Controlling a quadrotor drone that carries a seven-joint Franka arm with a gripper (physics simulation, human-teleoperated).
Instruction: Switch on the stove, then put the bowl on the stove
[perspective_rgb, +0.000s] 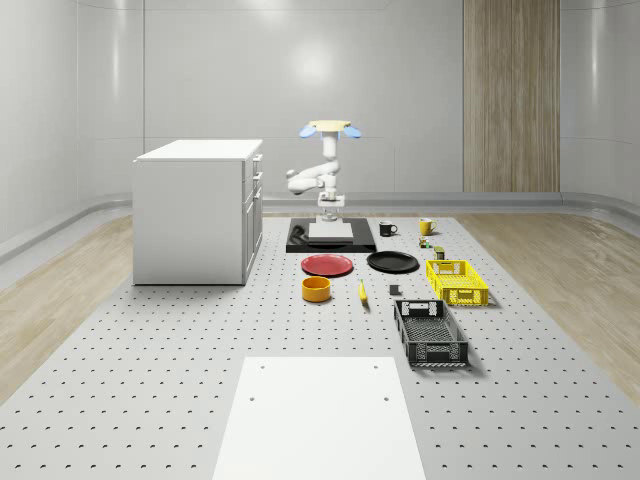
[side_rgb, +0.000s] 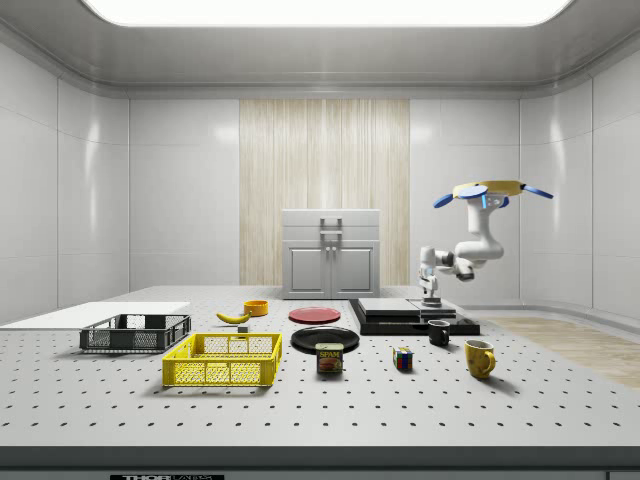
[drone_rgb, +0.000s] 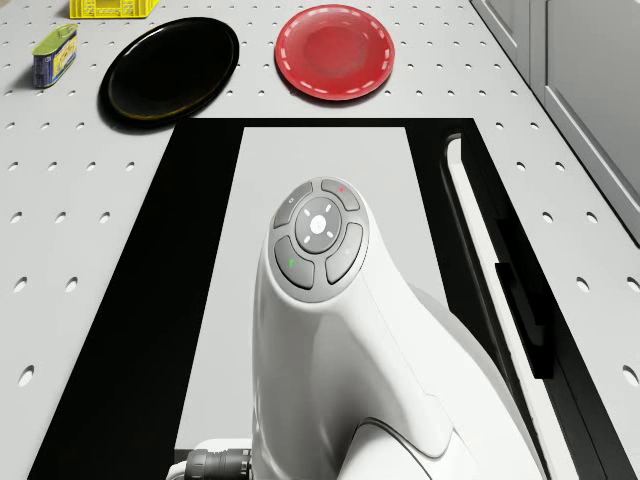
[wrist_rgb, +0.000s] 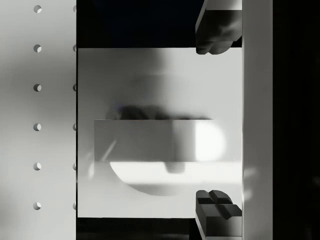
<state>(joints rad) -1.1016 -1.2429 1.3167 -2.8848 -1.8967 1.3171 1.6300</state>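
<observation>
The drone (perspective_rgb: 329, 128) is seen hovering over the far edge of the flat black stove with a pale grey top plate (perspective_rgb: 331, 235), its white arm bent down so that the gripper (wrist_rgb: 218, 125) hangs just above that plate. In the wrist view the two dark fingers (wrist_rgb: 218, 32) are held well apart, with nothing between them but the pale stove surface.

The small round orange bowl (perspective_rgb: 317, 288) is set on the perforated grey desk (perspective_rgb: 150, 380), in front of the round red plate (perspective_rgb: 328, 264) and well apart from the stove, with a yellow banana (perspective_rgb: 362, 292) just beside it. The bowl is judged to be light, stiff and smooth-walled, so it may slip in a loose pinch; the best hold is taken to be over the rim, one finger inside and one outside the wall, with the bowl kept upright.

The stove's switch is hard to make out. A long pale bar with a dark raised piece (drone_rgb: 515, 300) is seen along one side of the stove in the drone view, and this may be the control, but it cannot be told for certain, nor whether the stove is on. Much of the plate is hidden in that view by the arm's white wrist housing (drone_rgb: 330, 330). The inside of the bowl cannot be seen.
</observation>
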